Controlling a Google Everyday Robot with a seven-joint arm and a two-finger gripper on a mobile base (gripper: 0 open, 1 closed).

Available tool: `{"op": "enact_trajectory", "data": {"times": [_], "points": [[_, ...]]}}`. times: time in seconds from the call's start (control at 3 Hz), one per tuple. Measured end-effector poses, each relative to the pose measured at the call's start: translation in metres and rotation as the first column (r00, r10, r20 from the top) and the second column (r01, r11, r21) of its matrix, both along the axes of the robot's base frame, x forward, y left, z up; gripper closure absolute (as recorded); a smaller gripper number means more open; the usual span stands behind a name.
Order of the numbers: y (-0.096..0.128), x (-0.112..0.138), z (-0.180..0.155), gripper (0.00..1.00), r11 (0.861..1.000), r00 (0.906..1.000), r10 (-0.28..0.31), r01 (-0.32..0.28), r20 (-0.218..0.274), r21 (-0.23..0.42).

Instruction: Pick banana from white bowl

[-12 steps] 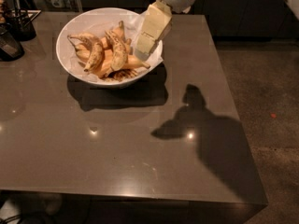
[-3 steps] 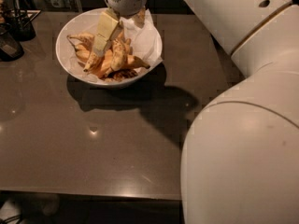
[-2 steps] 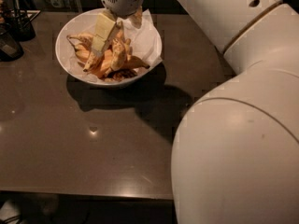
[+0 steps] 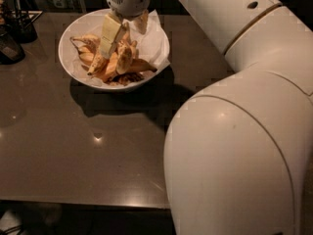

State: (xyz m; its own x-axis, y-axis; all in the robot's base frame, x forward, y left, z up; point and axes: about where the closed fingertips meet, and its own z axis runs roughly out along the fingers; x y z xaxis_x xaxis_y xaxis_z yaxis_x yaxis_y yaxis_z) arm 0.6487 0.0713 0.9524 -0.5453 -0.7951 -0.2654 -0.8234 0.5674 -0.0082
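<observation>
Cream-coloured claw (image 4: 124, 42) hangs over the white bowl (image 4: 64, 45) at the bench's (image 4: 73, 146) 11 o'clock corner. Its jaws are spread and, as far as we can see, gripping nothing. Just beneath, between the fingertips, the banana (image 4: 122, 58) lies in the heap at the bowl's middle. We judge its long axis runs roughly 1 to 7 o'clock, with the jaws at about 8 and 2. Crumpled paper (image 4: 152, 39) lies at 3 o'clock.

banana (image 4: 123, 58): speckled, tilted in pile | white bowl (image 4: 63, 50): paper-lined | tool (image 4: 125, 37): over bowl
</observation>
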Motion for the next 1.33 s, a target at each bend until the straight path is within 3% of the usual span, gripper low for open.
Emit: {"op": "enact_trajectory", "data": {"times": [1.0,1.33], "points": [[0.01,0.023,-0.021,0.26,1.0,0.9991,-0.016,0.016,-0.04,-0.008],[0.012,0.028,-0.029,0.45,1.0,0.9986,-0.018,0.017,-0.049,-0.021]]}}
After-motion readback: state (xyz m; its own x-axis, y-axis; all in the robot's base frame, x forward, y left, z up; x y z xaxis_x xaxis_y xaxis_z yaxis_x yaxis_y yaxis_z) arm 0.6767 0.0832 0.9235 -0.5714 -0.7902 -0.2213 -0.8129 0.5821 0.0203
